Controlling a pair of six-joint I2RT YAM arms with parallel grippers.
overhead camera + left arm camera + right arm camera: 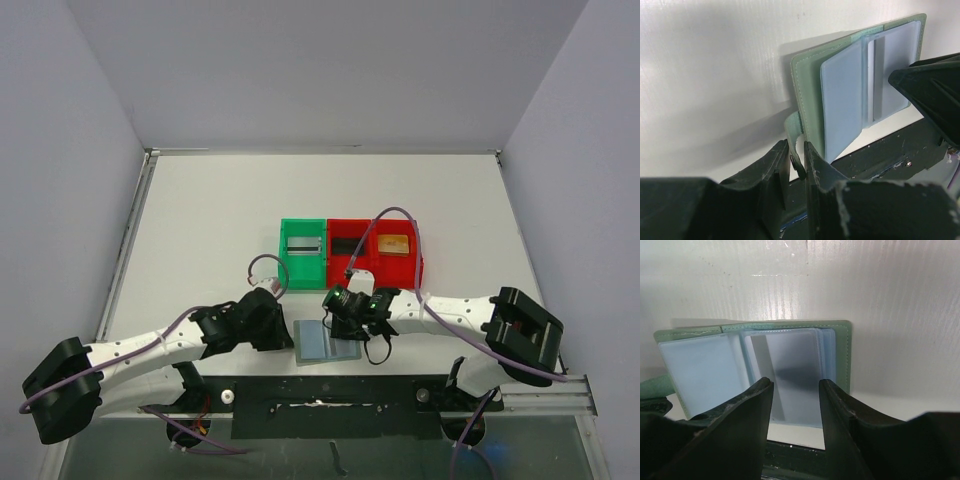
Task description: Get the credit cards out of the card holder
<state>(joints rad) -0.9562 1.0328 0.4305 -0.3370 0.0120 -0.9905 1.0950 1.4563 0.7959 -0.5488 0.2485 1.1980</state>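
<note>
The card holder [327, 342] lies open near the table's front edge: a grey-green bifold [842, 355] with pale blue inner panels. The credit cards [792, 365] are pale sheets tucked in its clear pockets, stacked in the right panel. My left gripper [796, 147] sits at the holder's left edge [285, 335], its fingers shut on the green closure strap [792, 131]. My right gripper [795, 382] hovers open over the right panel [348, 322], with nothing between its fingers. In the left wrist view it shows as a dark shape [930, 85] over the far panel.
Behind the holder stands a row of bins: one green bin [302, 252] and two red bins [350, 248], the right one [396, 262] holding a brownish piece. A black strip [330, 395] runs along the table's front edge, just under the holder.
</note>
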